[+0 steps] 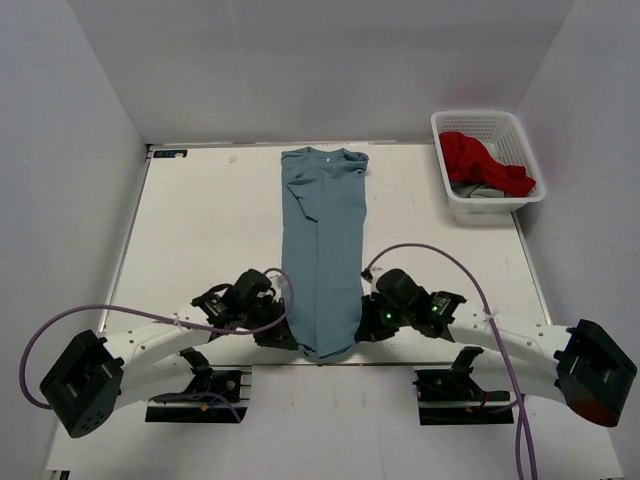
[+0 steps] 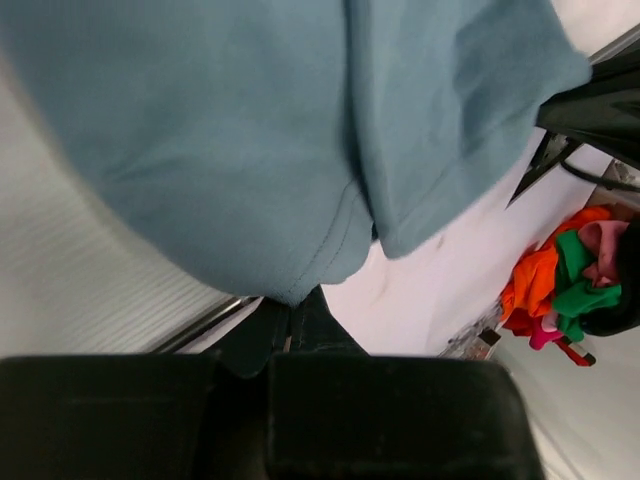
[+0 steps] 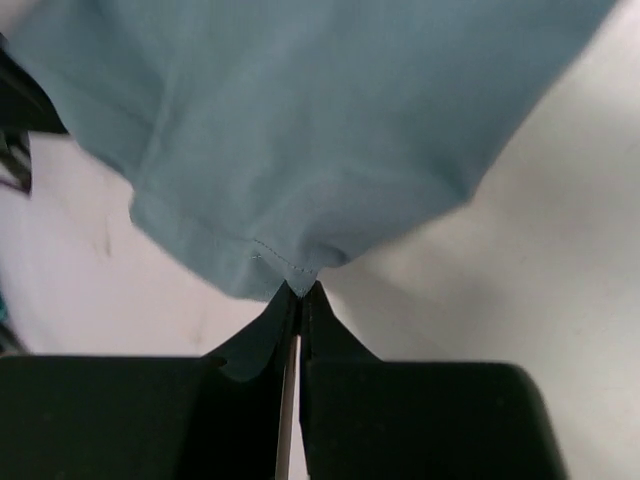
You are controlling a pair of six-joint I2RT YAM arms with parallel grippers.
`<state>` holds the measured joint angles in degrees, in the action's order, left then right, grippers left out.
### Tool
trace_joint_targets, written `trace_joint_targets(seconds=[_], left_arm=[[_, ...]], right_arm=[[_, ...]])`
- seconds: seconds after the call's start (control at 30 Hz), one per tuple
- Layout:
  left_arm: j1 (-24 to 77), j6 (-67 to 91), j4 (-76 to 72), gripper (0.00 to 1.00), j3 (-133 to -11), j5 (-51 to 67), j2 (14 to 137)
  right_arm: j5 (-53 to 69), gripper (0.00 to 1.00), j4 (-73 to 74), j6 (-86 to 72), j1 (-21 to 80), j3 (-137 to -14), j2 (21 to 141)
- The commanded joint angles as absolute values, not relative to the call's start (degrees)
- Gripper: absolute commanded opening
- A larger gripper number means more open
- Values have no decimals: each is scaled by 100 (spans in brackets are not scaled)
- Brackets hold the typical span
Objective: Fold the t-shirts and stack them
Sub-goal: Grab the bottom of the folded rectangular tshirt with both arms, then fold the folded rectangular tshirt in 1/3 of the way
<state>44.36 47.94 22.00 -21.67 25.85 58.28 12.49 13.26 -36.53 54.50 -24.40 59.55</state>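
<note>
A grey-blue t-shirt (image 1: 322,250) lies folded lengthwise into a long narrow strip down the middle of the table, collar at the far end. My left gripper (image 1: 283,338) is shut on its near left hem corner (image 2: 290,290). My right gripper (image 1: 362,330) is shut on its near right hem corner (image 3: 298,282). In both wrist views the cloth rises from the pinched fingertips. The hem sits at the table's near edge.
A white lattice basket (image 1: 502,205) at the far right holds red (image 1: 480,160) and grey clothes. White walls enclose the table on three sides. A pile of orange, green and pink cloth (image 2: 565,280) shows beyond the table in the left wrist view.
</note>
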Motion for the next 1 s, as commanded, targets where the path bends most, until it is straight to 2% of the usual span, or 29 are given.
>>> trace_joint_targets(seconds=[0.0, 0.1, 0.33, 0.5, 0.63, 0.97], left_arm=[[4447, 4764, 1864, 0, -2504, 2435, 6020], [4333, 4764, 1811, 0, -2811, 2251, 6152], [4280, 4553, 2725, 0, -4454, -206, 6890], [4157, 4614, 2654, 0, -5273, -1140, 7338], [3973, 4430, 2532, 0, -5686, -1599, 7602], [3604, 4034, 2197, 0, -6758, -1652, 8937]], right_arm=[[370, 0, 1424, -3542, 5423, -2988, 6082], [-148, 0, 1415, -3524, 5327, -3374, 6117], [-870, 0, 1327, -3437, 5019, -3928, 6573], [-1318, 0, 1257, -3419, 4739, -4534, 6977], [-1669, 0, 889, -3296, 4535, -4948, 7303], [-1767, 0, 475, -2900, 3912, -5730, 8138]])
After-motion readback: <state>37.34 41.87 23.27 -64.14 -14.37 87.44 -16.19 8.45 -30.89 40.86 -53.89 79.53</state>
